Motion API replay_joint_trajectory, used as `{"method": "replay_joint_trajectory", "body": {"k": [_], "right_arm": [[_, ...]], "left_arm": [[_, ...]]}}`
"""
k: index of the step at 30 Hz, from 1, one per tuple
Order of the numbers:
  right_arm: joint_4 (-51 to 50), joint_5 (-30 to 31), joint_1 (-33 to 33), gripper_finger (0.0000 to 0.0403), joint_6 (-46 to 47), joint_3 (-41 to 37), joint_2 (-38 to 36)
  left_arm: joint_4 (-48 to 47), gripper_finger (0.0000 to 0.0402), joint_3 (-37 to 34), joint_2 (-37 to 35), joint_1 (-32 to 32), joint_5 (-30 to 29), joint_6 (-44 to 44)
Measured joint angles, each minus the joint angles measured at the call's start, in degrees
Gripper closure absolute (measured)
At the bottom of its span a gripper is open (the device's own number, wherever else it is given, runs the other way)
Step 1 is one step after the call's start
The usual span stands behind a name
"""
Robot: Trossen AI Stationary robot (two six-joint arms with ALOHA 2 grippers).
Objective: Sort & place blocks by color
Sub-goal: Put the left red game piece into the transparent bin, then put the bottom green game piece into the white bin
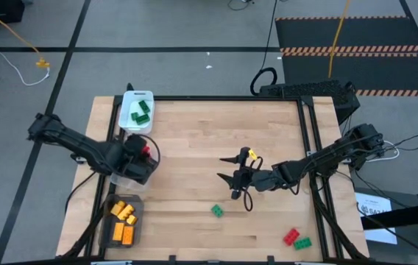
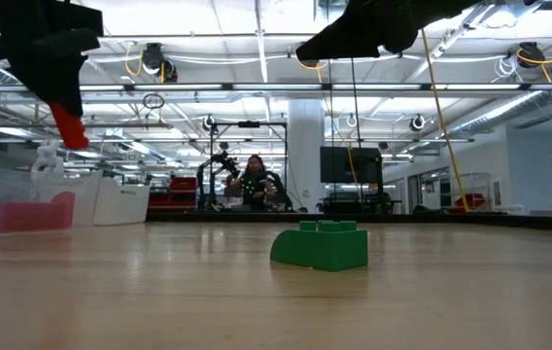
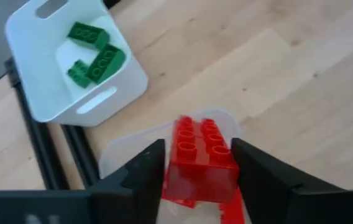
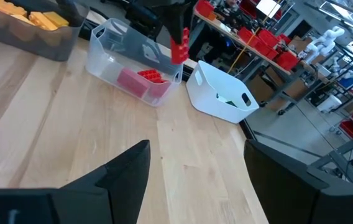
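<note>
Clenched on a red block [image 3: 202,158], the left gripper [image 1: 144,152] hangs over the clear tray [image 4: 133,65], between the white tray [image 1: 136,112] of green blocks [image 1: 141,112] and the dark tray [image 1: 121,221] of orange ones. Mid-table, the right gripper [image 1: 231,177] gapes empty; a green block [image 1: 216,210] lies near, open wood around.

In the high view the left pincer [image 1: 144,153] covers most of the clear tray [image 1: 124,179], so its contents cannot be counted there. The low view cuts both arms off at the upper edge, and the person [image 2: 254,181] beyond the desk [image 2: 159,292] is too small to make out. The right wrist view crops the dark tray [image 4: 33,31] at the edge.
</note>
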Motion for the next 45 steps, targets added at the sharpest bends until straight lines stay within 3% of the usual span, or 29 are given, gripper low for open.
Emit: {"method": "replay_joint_trajectory", "body": {"k": [5, 9, 16, 19, 23, 27, 31, 35, 40, 45], "right_arm": [[0.00, 0.00, -0.03, 0.0149, -0.09, 0.00, 0.00], [-0.02, 0.00, -0.01, 0.0149, -0.15, -0.02, 0.00], [-0.02, 0.00, -0.01, 0.0149, -0.08, -0.04, 0.00], [-0.24, -0.05, -0.01, 0.0149, 4.13, -0.04, 0.00], [-4.25, -2.92, -0.01, 0.0149, 13.91, -0.04, -0.04], [-7.91, -10.37, 0.37, 0.0149, 18.69, -0.07, -0.04], [-14.87, -11.12, 2.34, 0.0149, 21.13, -0.09, -1.90], [-25.42, -14.19, 4.27, 0.0149, 28.45, -0.07, -5.04], [-32.23, -23.26, 9.00, 0.0149, 36.79, -0.02, -7.86], [-38.11, -35.23, 14.10, 0.0149, 48.55, -0.02, -7.92]], "left_arm": [[-0.03, 0.0151, 0.00, 2.47, -0.57, 0.01, 0.51], [-0.48, 0.0120, 0.00, 3.49, -0.18, 0.01, 0.86], [-1.43, 0.0110, 0.00, 3.43, 1.11, -1.09, 1.47], [2.07, 0.0118, 0.00, 3.43, 1.79, -2.18, 5.14], [11.56, 0.0129, 1.30, 3.24, 2.14, -3.80, 16.33], [29.18, 0.0142, 2.27, 3.23, 1.46, -4.06, 35.84], [49.10, 0.0154, 2.34, 3.85, -1.35, 0.24, 56.62], [63.13, 0.0163, 2.37, 5.14, -3.76, 1.72, 70.18], [72.89, 0.0170, 2.43, 7.71, -4.66, 1.83, 78.27], [75.56, 0.0168, 2.38, 11.81, -3.95, 4.00, 80.37]]}}
